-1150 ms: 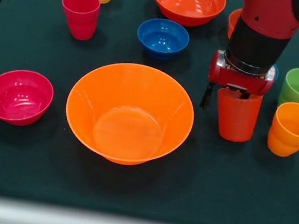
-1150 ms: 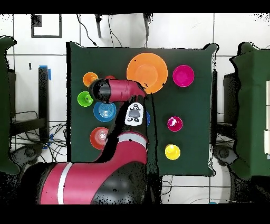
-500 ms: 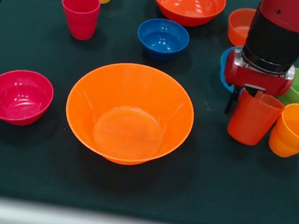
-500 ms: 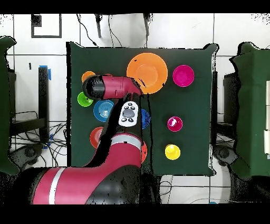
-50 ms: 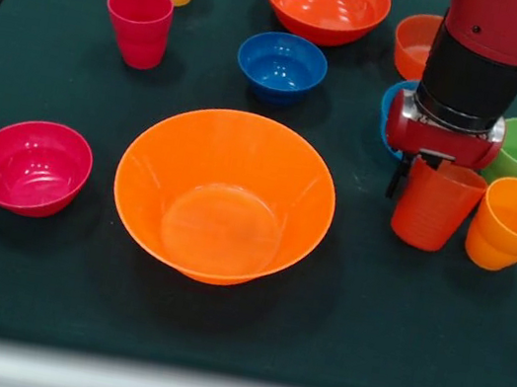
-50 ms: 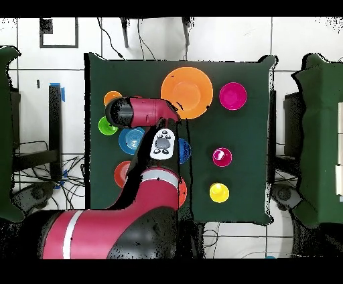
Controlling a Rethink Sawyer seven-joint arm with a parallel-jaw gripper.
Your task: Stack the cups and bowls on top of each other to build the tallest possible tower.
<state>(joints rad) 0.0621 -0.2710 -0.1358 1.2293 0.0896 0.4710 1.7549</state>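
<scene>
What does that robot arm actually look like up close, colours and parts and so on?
The arm is a thick round tube: glossy red shell, then a black cylindrical band, a thin silver ring, and a red wrist block. The gripper below is small and black. From overhead, a pale grey oval panel with dark buttons sits on the arm.

Oblique front and overhead views, shared table (image 5: 11, 290).

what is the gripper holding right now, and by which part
The gripper holds the red-orange cup by its rim, with the cup tilted beside the orange cup.
</scene>
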